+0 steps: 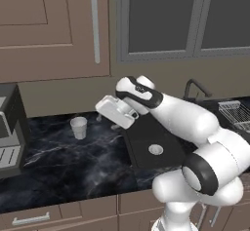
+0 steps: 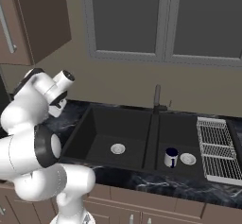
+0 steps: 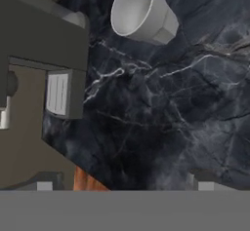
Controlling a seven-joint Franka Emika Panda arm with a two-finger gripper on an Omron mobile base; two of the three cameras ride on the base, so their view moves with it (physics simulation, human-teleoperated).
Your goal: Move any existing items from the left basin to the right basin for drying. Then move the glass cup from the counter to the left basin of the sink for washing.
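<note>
— Reaching for what? Where are the jaws (image 1: pixel 115 125)?
— Spread wide, holding nothing, over the veined black marble bench (image 1: pixel 73 162), near the small white tapered glass cup (image 1: pixel 78 127), which stands upright beside the grey coffee machine (image 1: pixel 10 127).
— Advice?
— Centre it, descend, close gently.

No readable text, label, brand, number or sign is to be found in any of the views. The cabinet fronts, the marble worktop, the sink and the cups are all seen plain and unmarked. On the grey appliance at the left of the hand view, a small pale ribbed panel (image 3: pixel 57 94) is shown, but no lettering can be made out on it.
</note>
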